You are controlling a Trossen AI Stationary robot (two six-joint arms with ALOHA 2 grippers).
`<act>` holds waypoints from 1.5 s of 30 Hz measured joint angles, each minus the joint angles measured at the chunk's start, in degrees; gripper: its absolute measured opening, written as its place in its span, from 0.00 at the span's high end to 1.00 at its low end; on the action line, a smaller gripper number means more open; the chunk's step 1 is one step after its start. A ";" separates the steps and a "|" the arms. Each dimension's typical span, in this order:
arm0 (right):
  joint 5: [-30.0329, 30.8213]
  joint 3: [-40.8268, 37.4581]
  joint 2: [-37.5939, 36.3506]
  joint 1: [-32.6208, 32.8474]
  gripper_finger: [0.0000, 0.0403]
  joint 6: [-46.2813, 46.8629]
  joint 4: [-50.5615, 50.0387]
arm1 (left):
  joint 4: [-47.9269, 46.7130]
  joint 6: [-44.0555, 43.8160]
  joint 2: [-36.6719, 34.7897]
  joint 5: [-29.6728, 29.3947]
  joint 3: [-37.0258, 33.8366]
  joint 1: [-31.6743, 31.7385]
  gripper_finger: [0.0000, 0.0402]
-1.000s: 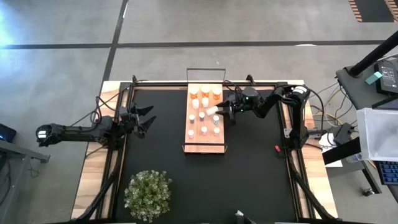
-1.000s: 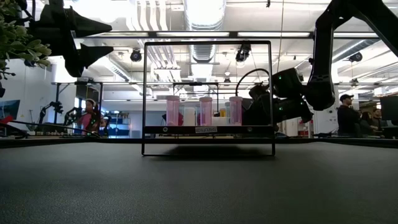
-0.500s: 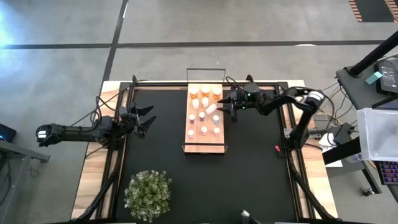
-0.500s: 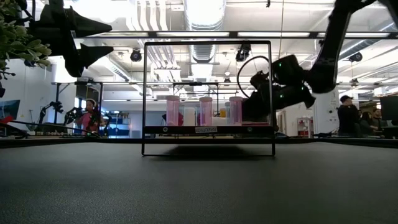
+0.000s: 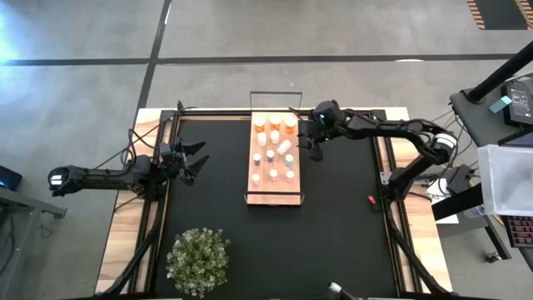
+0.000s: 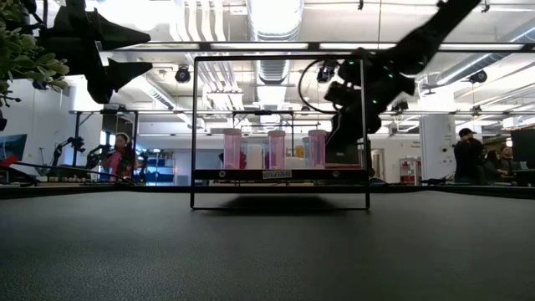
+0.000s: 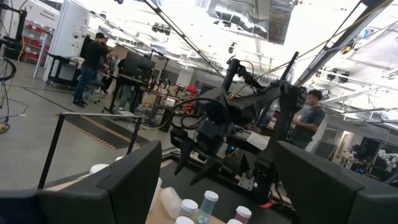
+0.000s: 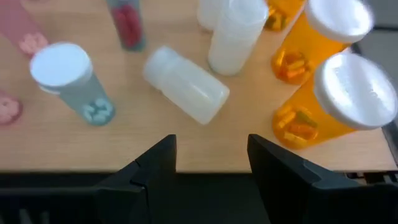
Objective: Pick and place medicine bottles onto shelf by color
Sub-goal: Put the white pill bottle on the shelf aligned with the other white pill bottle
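black matting (image 5: 216, 200) is covering the table, with a potted plant (image 5: 198, 258) sitting at its near edge and a busy workshop with people standing about behind. the shelf (image 5: 274, 158) is lying mid-table, and the medicine bottles (image 5: 273, 150) are gathering on it: orange ones at the far end, pink, white and pale bluish ones further along.

the right gripper (image 5: 310, 140) is hovering just off the shelf's right edge near the orange bottles, its fingers (image 8: 155, 163) standing part-way apart and pinching nothing. the left gripper (image 5: 193, 158) is waiting well away at the left side of the mat, fingers spread wide and empty.

to my eye the step in hand is sorting out one white bottle (image 8: 186, 86) that is lying tipped on its side on the board, just beyond the right fingertips. the next move is probably calling for the gripper to go in low over the wood, straddling that bottle across its body, without nudging the two orange bottles (image 8: 329, 102) standing close beside it.

the right wrist view is showing plainly that the white bottle is toppled and that the jaws are bare; from above it is only reading as a slanted pale shape. the low view is giving the upright pink bottles (image 6: 232, 149) in a row and the gripper hanging above board level, but hiding the fallen one.
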 joint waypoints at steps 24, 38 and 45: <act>1.03 28.17 16.46 5.24 0.53 -16.78 -28.46 | 0.01 0.00 0.00 -0.02 0.00 0.01 0.27; 0.93 28.44 19.46 6.80 0.53 -17.35 -27.81 | 0.00 0.00 0.00 -0.01 0.00 0.02 0.27; 0.89 28.44 19.98 6.94 0.53 -16.04 -28.20 | 0.00 0.01 0.00 0.00 0.00 -0.01 0.27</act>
